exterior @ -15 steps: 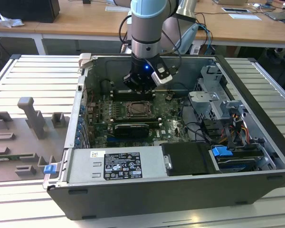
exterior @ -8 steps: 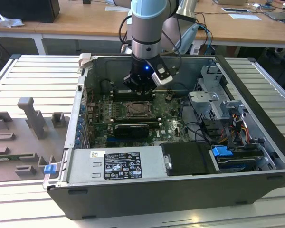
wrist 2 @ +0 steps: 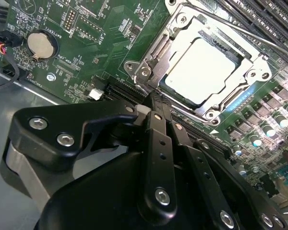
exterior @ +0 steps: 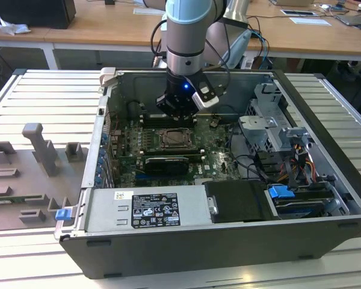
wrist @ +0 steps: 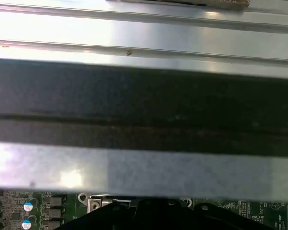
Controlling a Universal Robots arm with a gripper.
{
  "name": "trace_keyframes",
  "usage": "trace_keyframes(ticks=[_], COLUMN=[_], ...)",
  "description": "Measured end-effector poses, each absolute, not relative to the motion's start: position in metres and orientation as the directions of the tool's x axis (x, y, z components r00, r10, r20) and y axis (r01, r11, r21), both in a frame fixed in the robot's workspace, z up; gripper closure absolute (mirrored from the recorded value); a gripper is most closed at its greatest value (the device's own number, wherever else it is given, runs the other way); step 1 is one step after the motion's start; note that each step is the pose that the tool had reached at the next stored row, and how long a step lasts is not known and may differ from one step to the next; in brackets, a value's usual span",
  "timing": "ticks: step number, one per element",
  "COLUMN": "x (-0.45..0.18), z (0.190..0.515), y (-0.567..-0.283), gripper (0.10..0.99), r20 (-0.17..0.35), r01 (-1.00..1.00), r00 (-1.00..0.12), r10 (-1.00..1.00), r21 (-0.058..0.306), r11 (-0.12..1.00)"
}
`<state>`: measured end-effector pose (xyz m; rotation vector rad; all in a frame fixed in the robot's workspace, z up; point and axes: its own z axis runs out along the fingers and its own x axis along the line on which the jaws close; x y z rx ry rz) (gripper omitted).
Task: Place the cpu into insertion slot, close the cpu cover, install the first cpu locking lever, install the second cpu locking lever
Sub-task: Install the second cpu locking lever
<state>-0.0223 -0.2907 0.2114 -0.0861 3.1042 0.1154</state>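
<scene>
The cpu (wrist 2: 201,67), a pale silvery square, lies in the insertion slot (exterior: 177,139) on the green board. The cpu cover (wrist 2: 252,76), a silvery frame, lies flat around it. A thin wire lever (wrist 2: 259,40) runs along the socket's side by the memory slots. My gripper (wrist 2: 151,99) is shut, its black fingers (wrist 2: 158,139) pressed together with the tips at the socket's edge near a cover hinge screw (wrist 2: 144,72). I see nothing held between them. In the exterior view the gripper (exterior: 179,119) hangs just behind the socket, inside the open case.
A black graphics card (exterior: 162,164) lies in front of the socket and long memory slots (wrist 2: 264,14) beside it. The power supply (exterior: 144,208) and drive cage (exterior: 277,132) crowd the case's front and right. A coin battery (wrist 2: 41,44) sits on the board. The case wall (wrist: 144,105) is close.
</scene>
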Motion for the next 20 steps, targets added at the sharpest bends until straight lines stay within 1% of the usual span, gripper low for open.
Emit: trace_keyframes(ticks=[8,11,15,20], x=[-0.022,-0.022,-0.022,-0.023], z=[0.211,0.225,0.226,0.226], y=[-0.295,-0.295,-0.296,-0.304], gripper=[0.98,0.98,0.98,0.98], r20=[-0.036,-0.036,-0.036,-0.036], r01=[-0.057,-0.057,-0.057,-0.057], r00=[-0.998,-0.998,-0.998,-0.998], r10=[-0.054,-0.054,-0.054,-0.054], r21=[0.073,0.073,0.073,0.073], r11=[0.996,0.996,0.996,0.996])
